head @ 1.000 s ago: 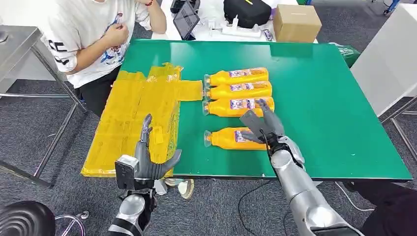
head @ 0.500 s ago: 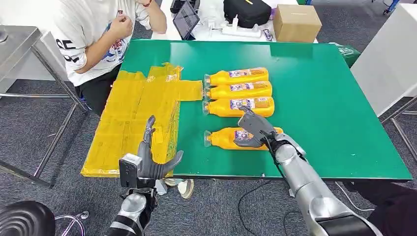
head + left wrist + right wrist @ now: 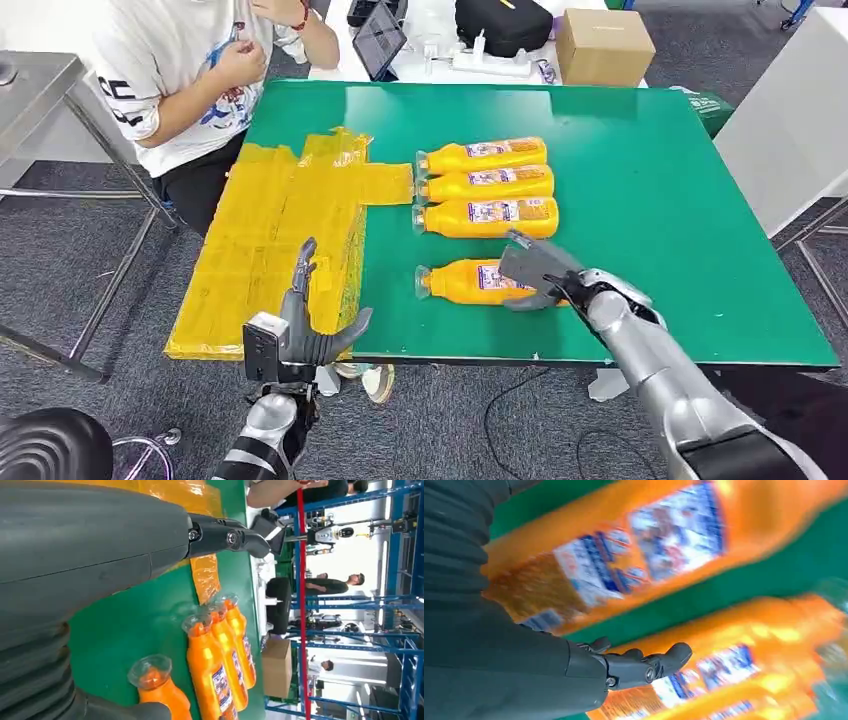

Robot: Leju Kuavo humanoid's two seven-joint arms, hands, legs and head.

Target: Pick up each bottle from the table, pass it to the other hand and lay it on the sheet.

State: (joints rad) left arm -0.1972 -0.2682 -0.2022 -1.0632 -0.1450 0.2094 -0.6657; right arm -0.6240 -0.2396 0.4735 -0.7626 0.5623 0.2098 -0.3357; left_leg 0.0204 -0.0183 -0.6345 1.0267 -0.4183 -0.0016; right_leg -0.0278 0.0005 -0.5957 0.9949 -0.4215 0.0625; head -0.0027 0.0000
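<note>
Four orange bottles lie on the green table (image 3: 650, 200). Three of them (image 3: 485, 185) lie side by side at the middle, caps toward the yellow sheet (image 3: 280, 230). The fourth bottle (image 3: 460, 282) lies alone nearer the front edge. My right hand (image 3: 535, 275) is moving above its base end, fingers spread and thumb toward the near side; the bottle still lies flat. In the right wrist view that bottle (image 3: 649, 555) is blurred beside the thumb (image 3: 644, 667). My left hand (image 3: 305, 325) is held up open at the sheet's front edge, holding nothing.
A person in a white shirt (image 3: 190, 80) sits at the table's far left corner. A cardboard box (image 3: 603, 45), a black bag (image 3: 503, 22) and a tablet (image 3: 380, 40) stand behind the table. A white cabinet (image 3: 790, 120) stands to the right.
My right hand has come lower above the lone bottle and shifted slightly right. The left hand has stayed put. The person's arms have moved.
</note>
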